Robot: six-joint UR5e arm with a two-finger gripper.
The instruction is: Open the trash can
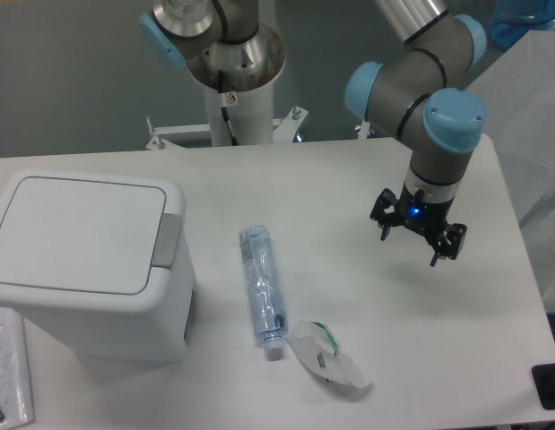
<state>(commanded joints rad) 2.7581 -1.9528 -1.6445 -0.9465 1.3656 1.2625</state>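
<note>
The bin [84,260] sits lid-closed on the desk [349,358], a bottle [262,287] lying just beside it, and well beyond that hover the spread, empty fingers [418,235].

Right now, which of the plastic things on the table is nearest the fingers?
The crumpled clear wrapper near the table's front edge looks nearest the gripper. The clear bottle, lying on its side, is slightly farther left, and the white trash can is farthest.

arm [420,54] cut off at top edge | black object [550,385] cropped at right edge | packet [8,367] clipped at bottom-left
</note>
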